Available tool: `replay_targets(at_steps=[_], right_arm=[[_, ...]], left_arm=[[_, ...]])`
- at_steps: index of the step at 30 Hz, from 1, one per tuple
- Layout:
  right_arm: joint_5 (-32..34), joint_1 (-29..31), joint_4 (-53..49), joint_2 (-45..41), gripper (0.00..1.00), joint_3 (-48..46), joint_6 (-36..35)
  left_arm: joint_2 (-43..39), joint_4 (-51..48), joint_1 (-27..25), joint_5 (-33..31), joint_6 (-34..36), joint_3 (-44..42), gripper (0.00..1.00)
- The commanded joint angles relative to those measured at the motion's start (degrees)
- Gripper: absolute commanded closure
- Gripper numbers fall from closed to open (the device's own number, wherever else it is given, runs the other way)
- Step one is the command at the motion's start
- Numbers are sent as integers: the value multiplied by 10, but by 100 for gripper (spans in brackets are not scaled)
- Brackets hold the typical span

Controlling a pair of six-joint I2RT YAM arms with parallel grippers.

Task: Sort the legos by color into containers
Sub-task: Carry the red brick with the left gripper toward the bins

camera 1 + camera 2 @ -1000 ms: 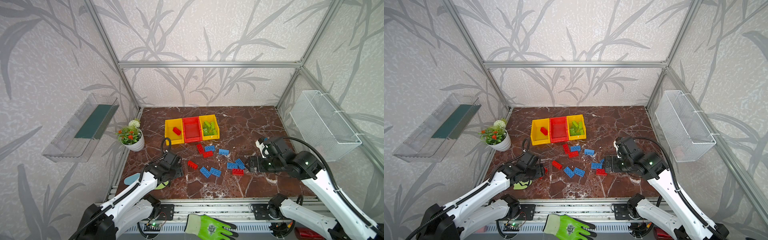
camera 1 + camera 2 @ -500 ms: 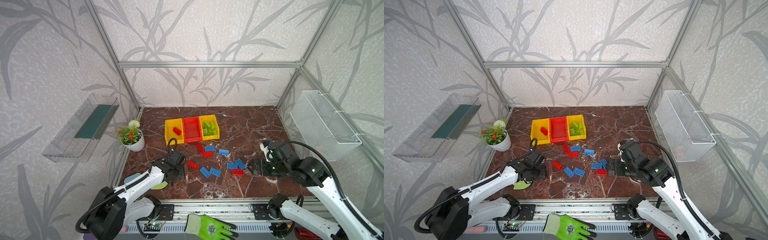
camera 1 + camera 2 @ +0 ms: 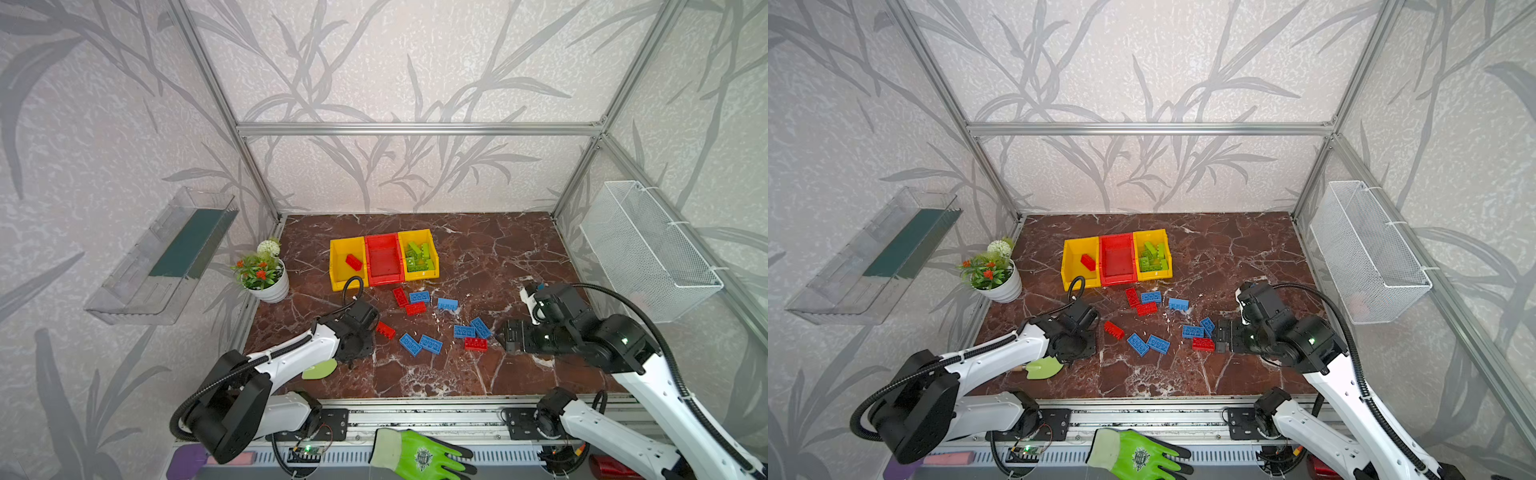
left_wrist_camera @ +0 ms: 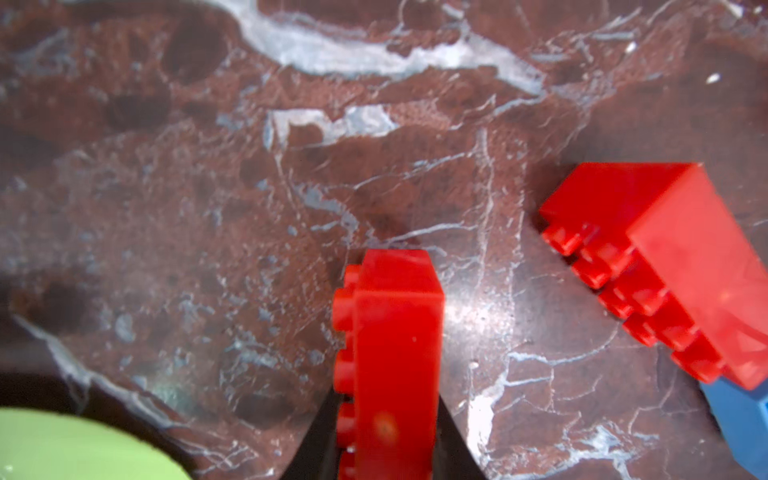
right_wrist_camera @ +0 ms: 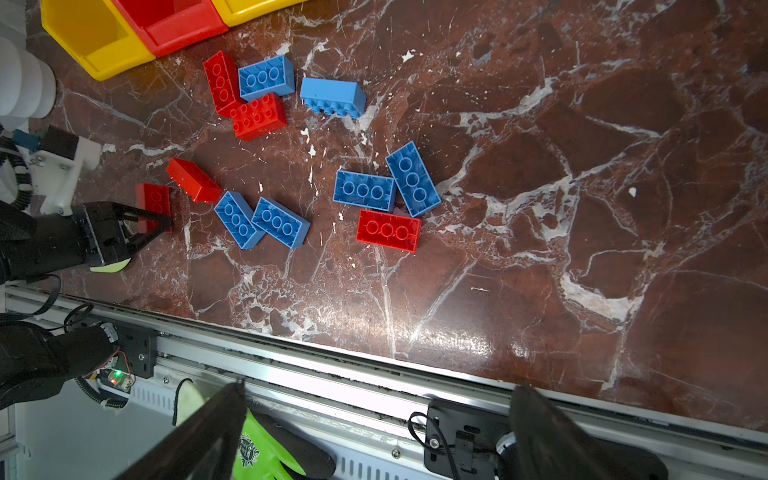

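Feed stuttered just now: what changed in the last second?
The left gripper shifted toward the loose bricks and closed on a red brick. The right gripper stayed open beside them; the loose bricks and the bins have not moved.

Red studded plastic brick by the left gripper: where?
Both wrist views show the brick clamped in the left gripper, at the marble table's left, beside a tipped red brick.

Glossy smooth plastic legos; shiny veined stone-look tabletop — metal wire-mesh basket; clear plastic tray
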Motion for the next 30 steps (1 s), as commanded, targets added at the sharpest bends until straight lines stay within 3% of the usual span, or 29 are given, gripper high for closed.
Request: replay_targets(at_steps=[1,10,15,19,30], right_arm=[[8,3,-4,1,1,-8,-6],[5,3,9,12,1,-9,-9],[4,3,29,32,1,-4,-15],[3,3,42,59,1,5,-21],[15,-1,59,129,1,51,-31]], left_arm=[[16,-18,-4,-19,-2,23,79],[19,-82,-3,-57,6,92,86],[35,-149,-1,-116,16,183,86],[84,-176,10,-129,47,265,86],[217,-159,132,-87,113,428,87]])
